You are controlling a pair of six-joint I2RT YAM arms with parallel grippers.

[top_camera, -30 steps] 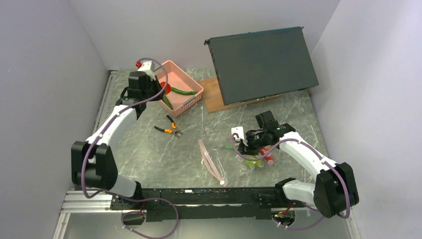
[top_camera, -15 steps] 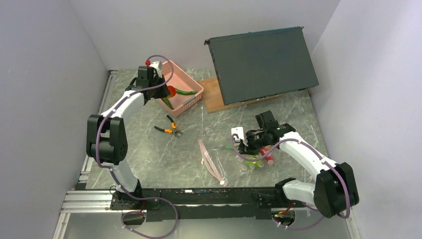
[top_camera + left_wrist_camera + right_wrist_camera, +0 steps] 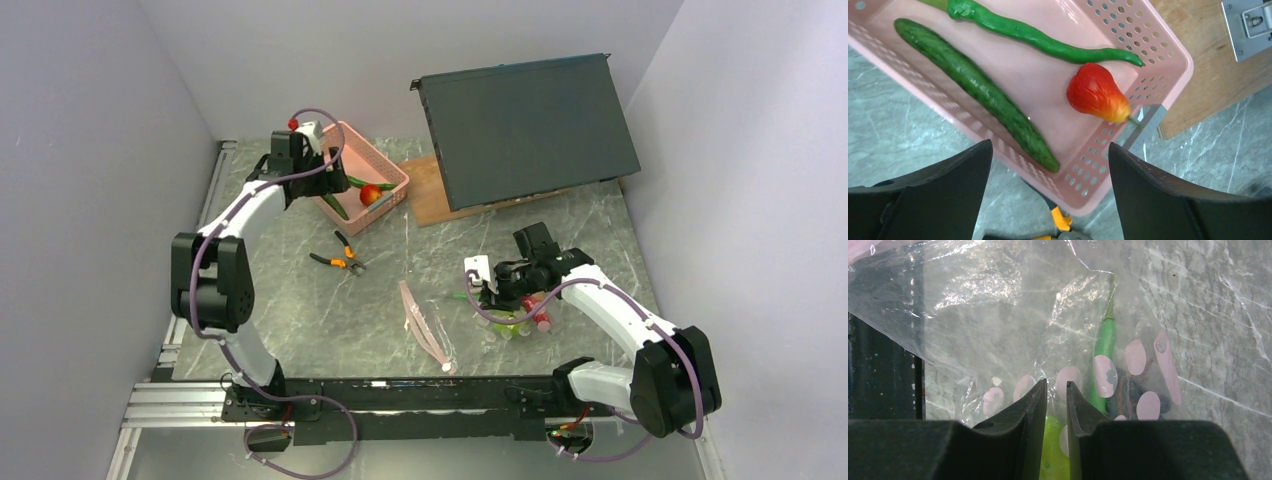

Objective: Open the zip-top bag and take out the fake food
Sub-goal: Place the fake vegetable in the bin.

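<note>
While the left gripper (image 3: 1050, 147) hangs over the pink basket (image 3: 1168, 45) with its jaws spread wide and nothing between them, the cucumber (image 3: 978, 90), the long green pepper (image 3: 1038, 37) and a red-orange piece (image 3: 1095, 92) lie loose inside that basket. The right gripper (image 3: 1056, 390) sits low over the right side of the table (image 3: 300, 310), fingers slightly parted above the clear film of the zip-top bag (image 3: 998, 305), which lies crumpled there with a slim green piece (image 3: 1104, 347) and a dark piece (image 3: 1128, 392) inside.

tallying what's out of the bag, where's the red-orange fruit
Left wrist view: the red-orange fruit lies inside the pink basket, just below the tip of the green pepper and right of the cucumber.
</note>
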